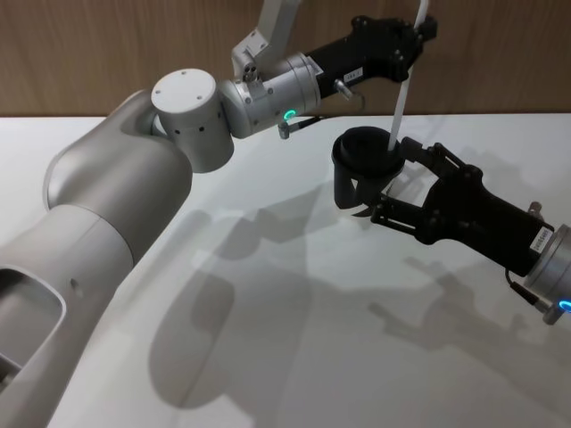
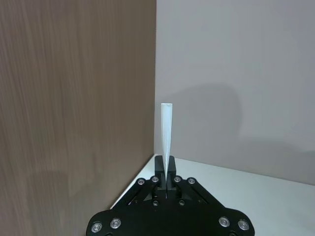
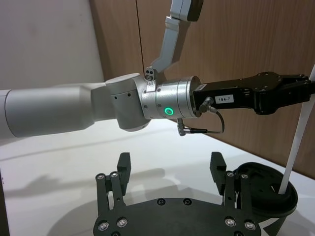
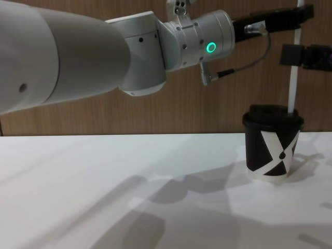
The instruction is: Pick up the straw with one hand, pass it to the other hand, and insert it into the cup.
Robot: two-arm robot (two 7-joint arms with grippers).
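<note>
I see my left slim black gripper (image 1: 419,31), labelled 184-7, pinching the long white straw (image 1: 401,102) whose tip enters the X-marked black lidded paper cup (image 4: 273,148), with my right blocky black gripper (image 1: 406,178) spread wide at the cup's 4 o'clock.

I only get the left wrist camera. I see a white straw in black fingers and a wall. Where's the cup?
Observer: The cup stands on the table below your left gripper; the straw reaches down to its lid.
Operator: Is the straw leaning?
Observer: From the chest view it's nearly upright.
Operator: Where's the other arm?
Observer: The right gripper sits open beside the cup, not touching the straw.
</note>
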